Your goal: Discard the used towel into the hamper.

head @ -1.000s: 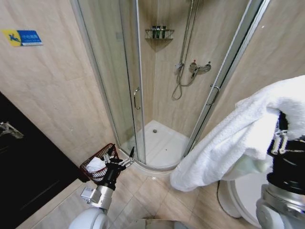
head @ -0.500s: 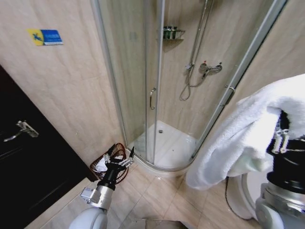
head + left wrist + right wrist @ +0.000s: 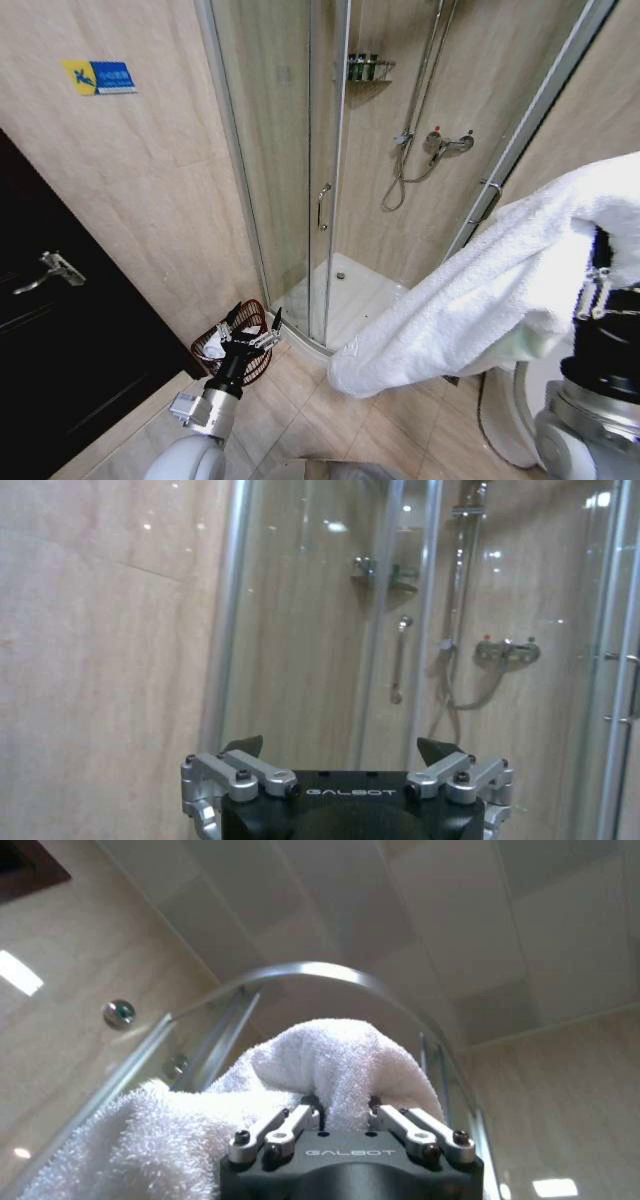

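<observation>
My right gripper (image 3: 343,1116) is pinched shut on a fold of the white towel (image 3: 480,300), held high so its tail hangs free of the floor, while my left gripper (image 3: 250,332) waits spread empty just above the wire hamper (image 3: 232,352) standing beside the shower enclosure (image 3: 330,200).

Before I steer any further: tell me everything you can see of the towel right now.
The towel is white, thick terry cloth, one large piece. The right gripper is shut on a bunched fold of it, held high on the robot's right, so the fold rises in a hump above the fingers. From there the rest drapes down and leftward in a long sagging swath, its lower end hanging free above the tiled floor in front of the shower. It is not over the hamper.
</observation>
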You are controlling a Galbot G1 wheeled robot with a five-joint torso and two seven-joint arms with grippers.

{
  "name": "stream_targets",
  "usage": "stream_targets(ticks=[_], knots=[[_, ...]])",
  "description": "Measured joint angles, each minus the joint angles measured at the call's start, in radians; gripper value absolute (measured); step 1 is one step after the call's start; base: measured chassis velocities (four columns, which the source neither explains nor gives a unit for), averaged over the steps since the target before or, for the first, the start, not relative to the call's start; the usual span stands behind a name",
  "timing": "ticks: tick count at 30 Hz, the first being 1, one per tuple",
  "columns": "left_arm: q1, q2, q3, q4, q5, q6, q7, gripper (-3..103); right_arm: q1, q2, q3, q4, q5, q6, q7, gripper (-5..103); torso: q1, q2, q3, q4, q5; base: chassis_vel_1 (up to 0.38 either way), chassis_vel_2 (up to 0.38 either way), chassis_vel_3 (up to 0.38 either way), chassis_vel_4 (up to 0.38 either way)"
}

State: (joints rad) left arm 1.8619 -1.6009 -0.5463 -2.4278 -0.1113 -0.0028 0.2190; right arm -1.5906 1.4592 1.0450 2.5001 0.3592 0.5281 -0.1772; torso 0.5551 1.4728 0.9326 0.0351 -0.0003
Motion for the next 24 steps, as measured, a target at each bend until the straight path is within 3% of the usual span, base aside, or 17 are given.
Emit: stream_targets(ticks=[24], knots=[[0.0,0.0,0.0,0.0,0.0,0.0,0.0,100,0.003,-0.005,-0.023,0.0,0.003,0.011,-0.029,20,-0.018,-0.039,-0.021,-0.0001,0.0001,0.1,0.099,0.098,0.094]])
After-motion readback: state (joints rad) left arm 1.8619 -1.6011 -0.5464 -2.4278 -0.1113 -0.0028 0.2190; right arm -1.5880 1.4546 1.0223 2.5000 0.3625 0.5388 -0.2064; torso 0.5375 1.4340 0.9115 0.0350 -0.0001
